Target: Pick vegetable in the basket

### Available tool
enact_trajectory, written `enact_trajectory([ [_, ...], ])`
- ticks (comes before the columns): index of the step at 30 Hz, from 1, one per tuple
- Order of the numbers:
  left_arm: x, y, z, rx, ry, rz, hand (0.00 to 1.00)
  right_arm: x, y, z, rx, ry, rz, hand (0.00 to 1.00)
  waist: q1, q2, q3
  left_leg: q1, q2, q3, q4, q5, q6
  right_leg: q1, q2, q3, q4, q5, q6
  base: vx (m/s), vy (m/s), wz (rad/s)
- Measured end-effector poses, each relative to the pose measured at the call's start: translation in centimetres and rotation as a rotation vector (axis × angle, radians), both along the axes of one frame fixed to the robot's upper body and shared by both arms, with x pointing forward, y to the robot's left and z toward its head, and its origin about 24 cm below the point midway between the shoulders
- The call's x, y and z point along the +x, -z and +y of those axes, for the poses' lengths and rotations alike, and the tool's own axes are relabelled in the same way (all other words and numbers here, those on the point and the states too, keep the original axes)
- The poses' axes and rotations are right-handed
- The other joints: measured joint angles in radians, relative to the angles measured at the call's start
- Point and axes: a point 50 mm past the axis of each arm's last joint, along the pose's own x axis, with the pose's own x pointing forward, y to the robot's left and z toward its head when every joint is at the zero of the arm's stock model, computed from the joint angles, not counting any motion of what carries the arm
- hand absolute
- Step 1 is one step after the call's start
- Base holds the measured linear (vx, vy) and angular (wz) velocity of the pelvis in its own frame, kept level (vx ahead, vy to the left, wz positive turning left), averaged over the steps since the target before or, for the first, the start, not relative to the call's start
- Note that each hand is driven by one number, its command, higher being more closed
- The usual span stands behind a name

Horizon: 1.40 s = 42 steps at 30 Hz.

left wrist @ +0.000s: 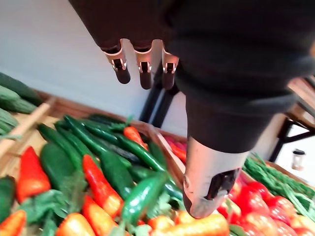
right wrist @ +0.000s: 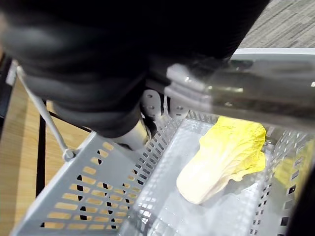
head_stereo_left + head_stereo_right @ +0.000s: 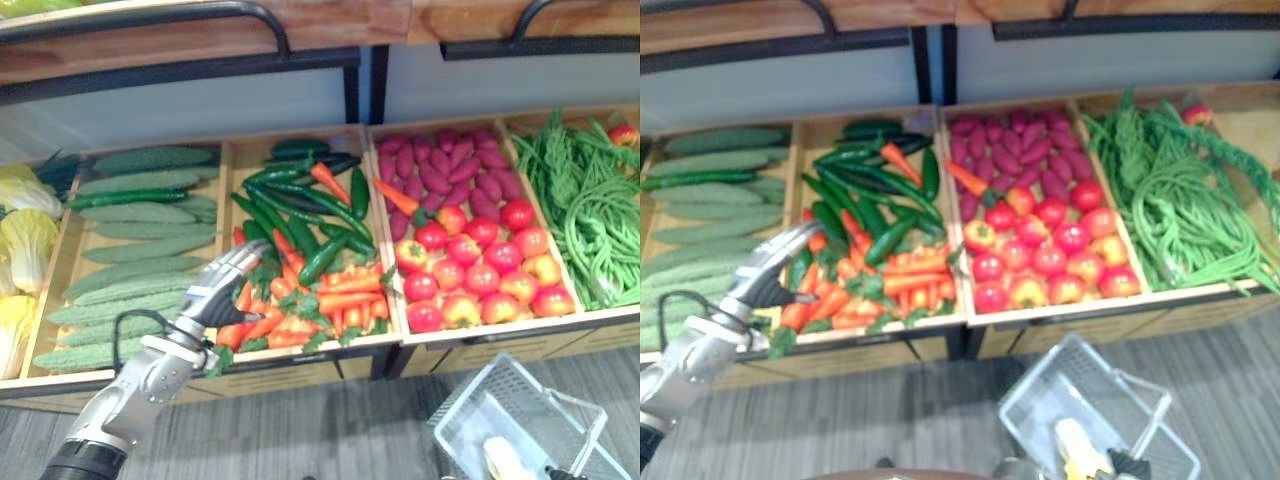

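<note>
Grey perforated plastic forms the basket (image 2: 88,187), nearest of all, in front of the carrot bin (image 3: 226,175) and to its right, with its lower part cut off by the view's edge. One pale yellow cabbage (image 2: 224,157) lies inside it. The right robot hand (image 2: 98,78) sits at the basket's handle (image 2: 256,93); it has a dark cover, and it is clasped shut.

The left robot hand (image 3: 215,295) hangs over the carrot bin's near left corner. It is spread, with its fingers (image 1: 120,73) straight and its thumb apart, and it holds nothing. It hides what lies at that corner. Orange carrots (image 3: 340,300) fill the front of the bin, and long green peppers (image 3: 300,200) lie behind them. Small red pieces among them are hard to name.

Bumpy green gourds (image 3: 140,240) lie in the bin left of the carrot bin. Past them are yellow-green cabbages (image 3: 20,240), cut off at the edge. Right of the carrot bin are tomatoes (image 3: 480,270), with purple-red sweet potatoes (image 3: 455,170) behind them. Further right are long green beans (image 3: 600,220). A wooden shelf (image 3: 200,40) runs above and behind the carrot bin; what it carries is out of view.
</note>
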Motion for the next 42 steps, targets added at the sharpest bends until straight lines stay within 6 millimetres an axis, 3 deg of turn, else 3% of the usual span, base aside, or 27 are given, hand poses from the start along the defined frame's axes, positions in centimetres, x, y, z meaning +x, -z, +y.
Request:
enact_trajectory([
  [1,0.5,-0.1,-0.7,0.023,0.046,0.017,0.00,-0.5,0.1,0.0,0.003,-0.004,0.009,1.00,-0.004,-0.027,-0.005,0.002,-0.012,0.009,-0.002,-0.010,-0.014,0.008,-0.002,-0.005,-0.053,0.035,0.011,0.02,-0.063,0.04],
  [2,0.7,0.0,-1.1,0.026,0.070,0.033,0.00,-0.5,0.0,-0.2,0.000,-0.008,0.009,1.00,-0.002,-0.027,-0.007,0.005,0.000,0.018,-0.003,-0.015,-0.020,0.009,0.008,0.004,-0.064,0.035,0.011,0.06,-0.092,-0.11],
  [7,0.8,1.9,-3.8,0.077,0.215,0.151,0.00,0.0,-0.4,-0.6,-0.022,-0.045,-0.001,1.00,-0.002,0.030,0.003,0.029,0.015,0.081,-0.005,-0.015,-0.020,-0.007,0.028,0.052,-0.065,0.035,0.011,0.01,-0.046,-0.32],
  [11,1.8,1.3,-5.1,0.095,0.268,0.134,0.00,-0.1,-0.4,-0.5,-0.026,-0.059,0.006,1.00,-0.002,0.015,0.002,0.012,-0.001,0.101,-0.005,-0.015,-0.020,-0.036,0.021,0.072,-0.062,0.037,0.013,-0.04,0.006,-0.10],
  [16,1.7,2.4,-6.4,0.110,0.322,0.186,0.00,-0.3,-0.3,-0.2,-0.020,-0.056,0.009,1.00,0.000,-0.010,0.008,0.012,-0.004,0.115,-0.014,-0.015,-0.020,-0.047,0.021,0.082,-0.062,0.057,0.005,-0.05,0.007,-0.03],
  [22,2.1,2.9,-7.9,0.113,0.372,0.208,0.00,0.1,-0.3,0.1,-0.022,-0.067,-0.010,1.00,0.001,-0.017,0.008,0.011,-0.016,0.131,-0.042,-0.015,-0.021,-0.063,0.015,0.097,-0.069,0.072,0.011,-0.09,0.009,-0.03],
  [29,2.9,4.0,-8.7,0.144,0.367,0.235,0.00,0.0,-0.3,0.3,-0.017,-0.066,-0.005,1.00,0.002,-0.028,0.006,-0.007,-0.018,0.139,-0.064,0.003,-0.031,-0.070,0.019,0.105,-0.105,0.090,0.019,-0.09,-0.019,-0.02],
  [36,4.1,4.8,-7.1,0.220,0.245,0.222,0.00,0.0,-0.3,0.2,-0.022,-0.059,0.002,1.00,-0.002,-0.027,0.006,0.003,-0.028,0.153,-0.073,0.014,-0.032,-0.073,0.016,0.109,-0.127,0.109,0.021,0.01,-0.005,-0.06],
  [42,4.9,4.2,-6.3,0.173,0.154,0.177,0.00,0.0,-0.3,0.2,-0.029,-0.053,0.004,1.00,-0.001,-0.028,0.006,0.011,-0.036,0.149,-0.077,0.014,-0.032,-0.056,0.008,0.099,-0.143,0.115,0.022,0.01,0.000,0.03],
])
